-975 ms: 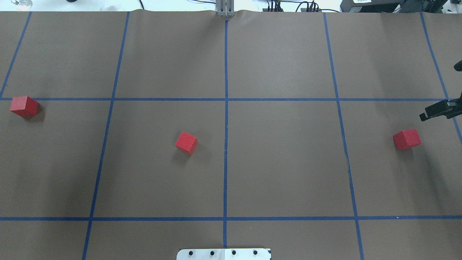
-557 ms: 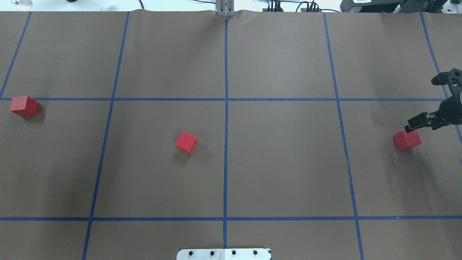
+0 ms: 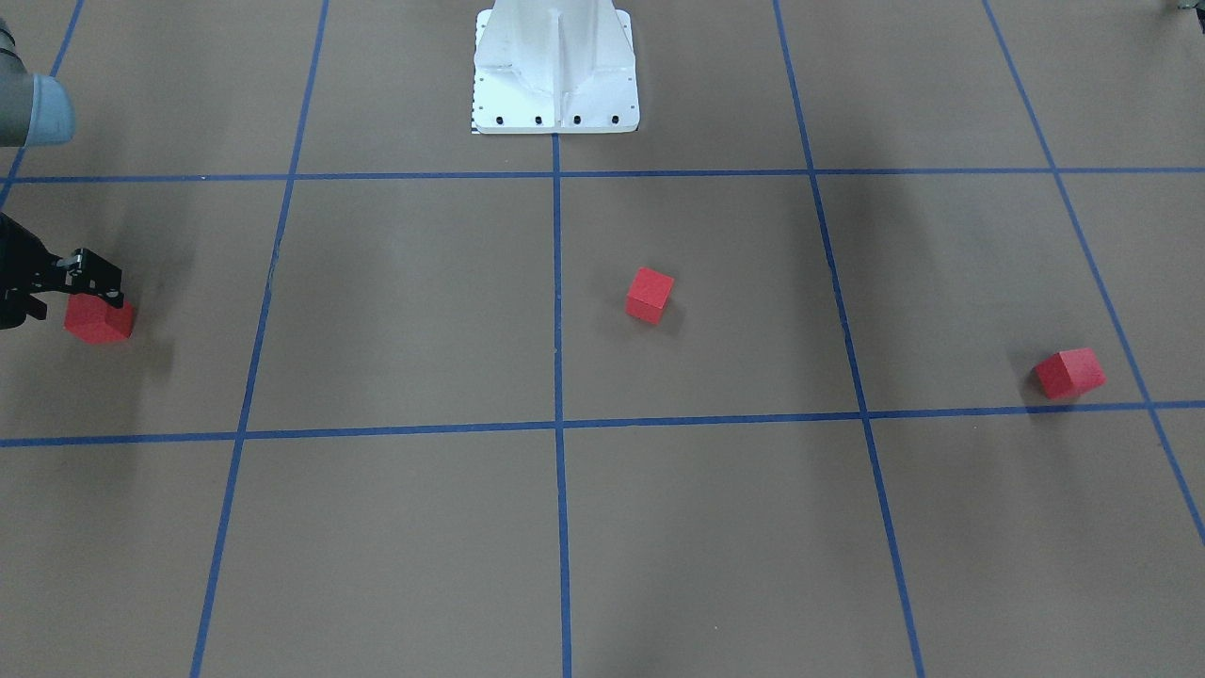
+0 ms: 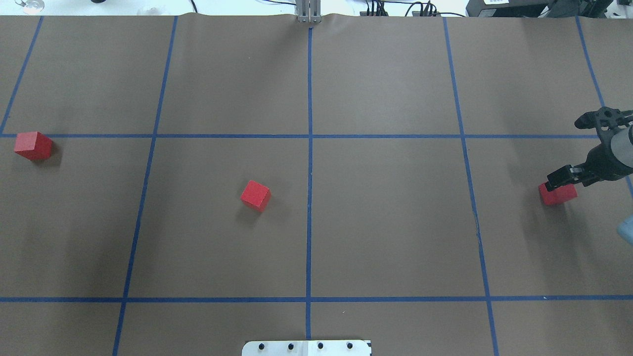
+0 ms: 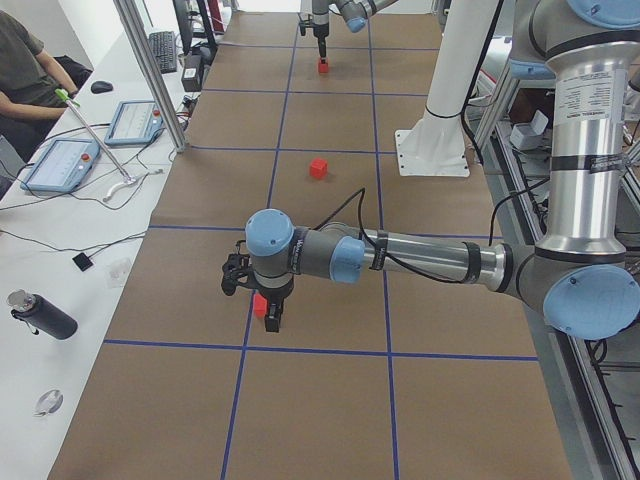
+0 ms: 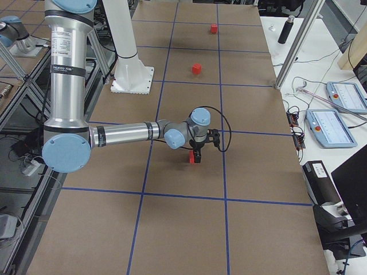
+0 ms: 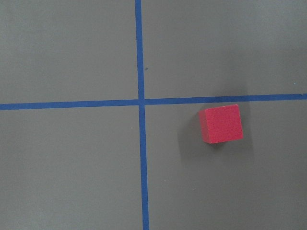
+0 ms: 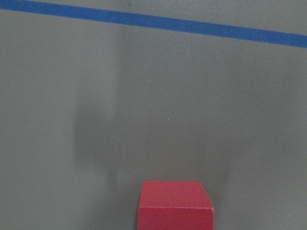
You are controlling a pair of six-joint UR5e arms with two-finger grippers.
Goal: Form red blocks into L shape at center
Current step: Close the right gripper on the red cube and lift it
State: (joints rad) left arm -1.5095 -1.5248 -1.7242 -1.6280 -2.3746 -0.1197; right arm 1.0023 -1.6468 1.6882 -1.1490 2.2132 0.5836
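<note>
Three red blocks lie apart on the brown surface: the left one (image 4: pixel 33 145), the middle one (image 4: pixel 255 196) just left of the center line (image 4: pixel 309 207), and the right one (image 4: pixel 558 193). My right gripper (image 4: pixel 564 150) is open, hanging over the right block (image 3: pixel 99 318). One finger (image 4: pixel 564 176) overlaps the block's far top edge in the overhead view. The right wrist view has that block (image 8: pixel 175 206) at its bottom edge. My left gripper (image 5: pixel 254 282) hovers above the left block (image 7: pixel 221 123); I cannot tell whether it is open or shut.
The white robot base (image 3: pixel 555 75) stands at the near middle edge. Beyond the far edge are aluminium posts (image 5: pixel 150 70), tablets (image 5: pixel 62 160), a bottle (image 5: pixel 40 315) and a seated person (image 5: pixel 25 60).
My right gripper has come in from the right edge, moving left and down until a finger overlaps the right block. No block has moved.
</note>
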